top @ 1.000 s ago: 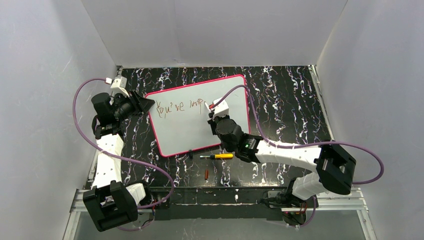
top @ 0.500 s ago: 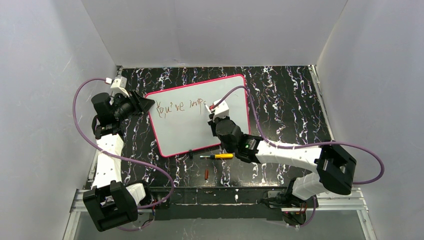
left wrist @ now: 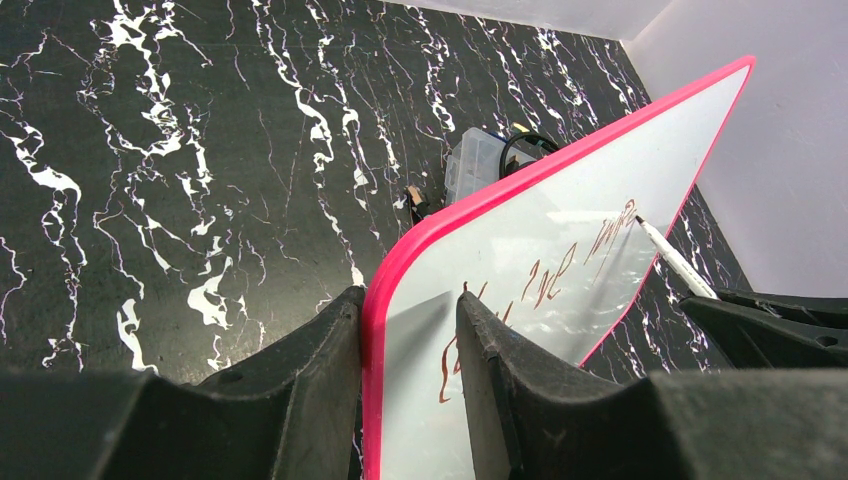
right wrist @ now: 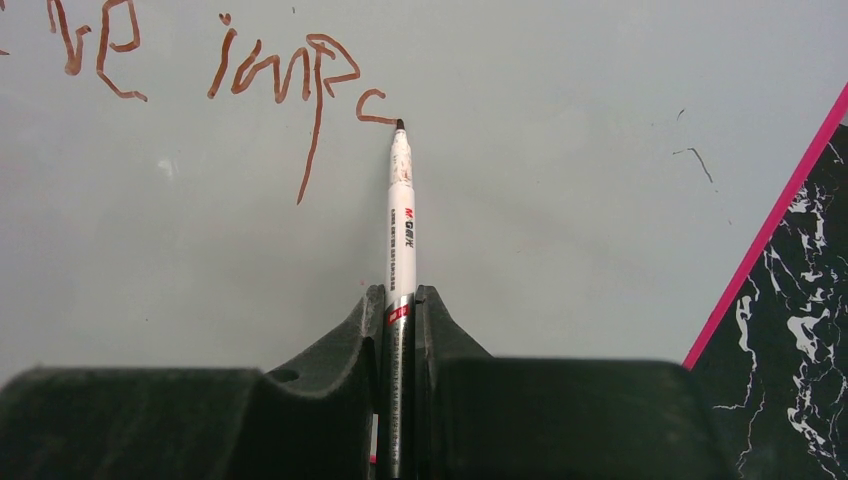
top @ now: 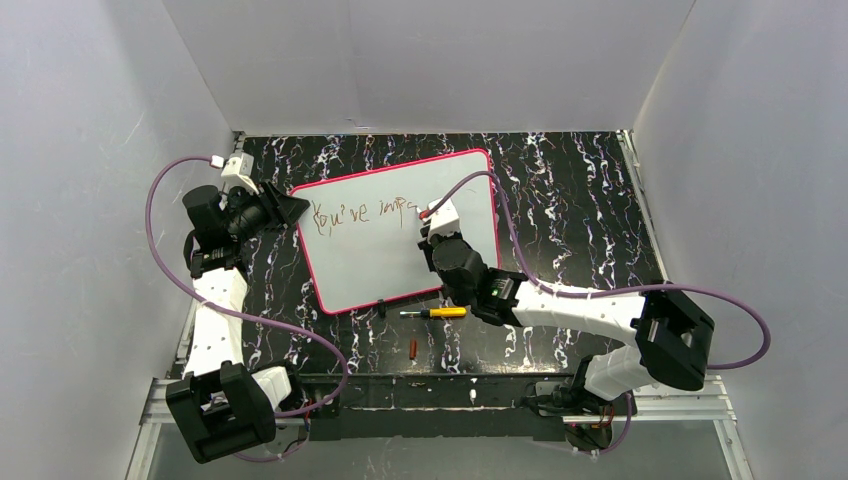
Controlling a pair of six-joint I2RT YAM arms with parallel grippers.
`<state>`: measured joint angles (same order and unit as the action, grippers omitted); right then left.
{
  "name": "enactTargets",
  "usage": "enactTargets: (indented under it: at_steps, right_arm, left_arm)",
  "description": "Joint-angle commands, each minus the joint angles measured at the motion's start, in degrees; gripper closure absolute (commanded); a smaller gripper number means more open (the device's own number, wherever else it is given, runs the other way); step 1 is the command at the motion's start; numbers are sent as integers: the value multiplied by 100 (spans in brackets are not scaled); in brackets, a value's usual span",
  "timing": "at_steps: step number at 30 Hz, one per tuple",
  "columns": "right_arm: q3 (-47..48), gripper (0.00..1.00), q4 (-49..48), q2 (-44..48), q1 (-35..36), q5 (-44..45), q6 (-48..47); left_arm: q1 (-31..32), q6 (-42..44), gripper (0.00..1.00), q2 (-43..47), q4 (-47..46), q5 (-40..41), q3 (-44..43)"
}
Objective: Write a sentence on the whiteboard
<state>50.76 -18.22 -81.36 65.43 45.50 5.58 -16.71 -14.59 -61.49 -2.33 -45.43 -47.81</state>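
Note:
The whiteboard lies tilted on the black marbled table, with a pink-red rim. My left gripper is shut on its left corner. In the left wrist view one finger presses the rim and the other lies on the white face. My right gripper is shut on a white marker. The marker's tip touches the board at the end of the sentence. The sentence reads "You've imp" plus a small "c". It also shows in the left wrist view.
A yellow-handled tool and a small red cap lie on the table near the board's front edge. A black clip sits on that edge. A small clear box sits behind the board. Grey walls close three sides.
The right gripper and marker have shifted slightly right along the writing line, and a small "c" stroke has appeared after "imp". The left arm and the board have not moved.

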Motion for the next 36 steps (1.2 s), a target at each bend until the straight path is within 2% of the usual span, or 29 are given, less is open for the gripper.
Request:
enactTargets:
  at_steps: [1, 14, 22, 36]
  right_arm:
    - [244, 99, -304, -26, -21, 167, -204]
    - [121, 99, -341, 42, -19, -225, -242]
    - [-61, 99, -319, 696, -55, -143, -198]
    - [-67, 99, -331, 520, -298, -603, -252]
  left_arm:
    - [36, 0, 64, 159, -32, -229, -18]
    - [35, 8, 64, 163, -31, -229, -1]
    - [35, 18, 64, 172, -31, -227, 5]
    - [34, 25, 64, 166, -40, -238, 18]
